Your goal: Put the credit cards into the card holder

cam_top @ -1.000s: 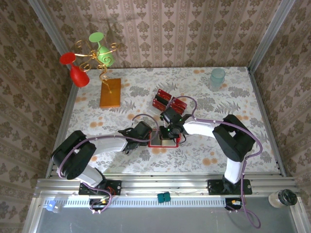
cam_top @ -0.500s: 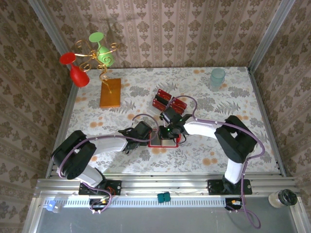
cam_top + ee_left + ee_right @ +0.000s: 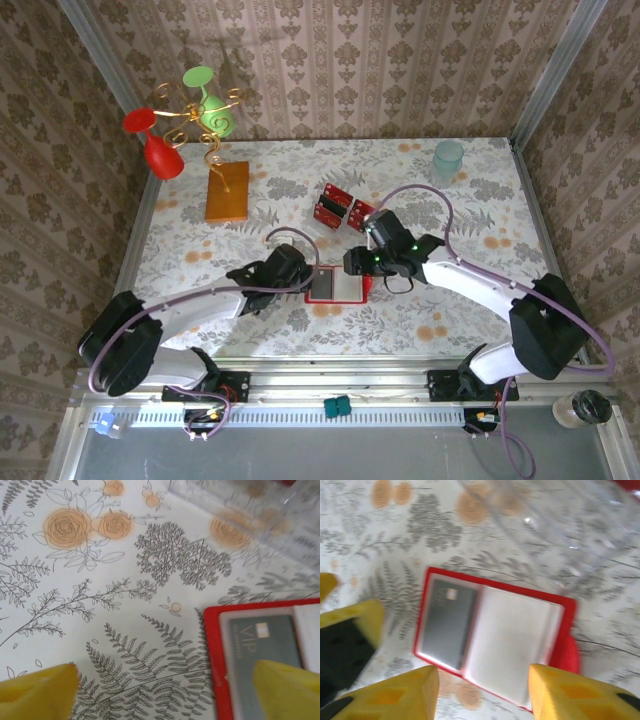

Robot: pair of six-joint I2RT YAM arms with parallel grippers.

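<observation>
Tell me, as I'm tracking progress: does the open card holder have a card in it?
Yes, a grey card lies behind the clear pocket in one half of the open card holder.

1. This looks like a robot test room dressed up like a home.
2. The walls (image 3: 350,60) have flowery wallpaper, and the table (image 3: 500,190) has a flowery cloth.
3. Two robot arms (image 3: 190,305) are bolted to a metal rail (image 3: 340,382) at the table's edge.
</observation>
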